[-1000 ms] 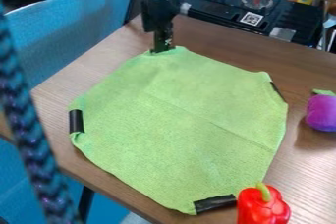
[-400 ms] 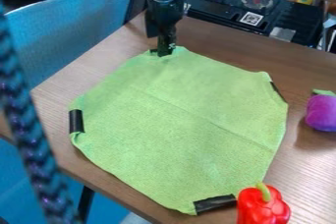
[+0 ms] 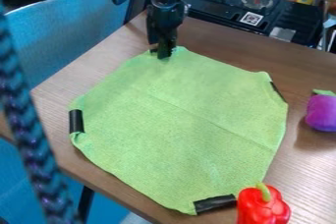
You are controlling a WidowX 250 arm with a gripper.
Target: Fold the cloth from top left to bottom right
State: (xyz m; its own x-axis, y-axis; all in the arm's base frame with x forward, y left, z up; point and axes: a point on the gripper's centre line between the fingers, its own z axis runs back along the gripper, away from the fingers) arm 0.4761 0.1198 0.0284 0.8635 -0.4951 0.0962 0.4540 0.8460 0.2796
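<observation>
Cloth [image 3: 181, 129] lies spread, unfolded, on table [image 3: 223, 43]. Tape [image 3: 76, 121] at an edge presumably stiffens a grip point. Gripper [image 3: 164, 55] is at the cloth's top-left edge, apparently to start the fold; opening and hold cannot be determined.

Soft light — pale sheen on the table [image 3: 308, 179] at four o'clock, shadow below the purple toy [image 3: 322, 114] — gloom at eleven.

Fixed camera above table [image 3: 305, 171], fairly near, slanting down, facing arm [image 3: 166, 12].
</observation>
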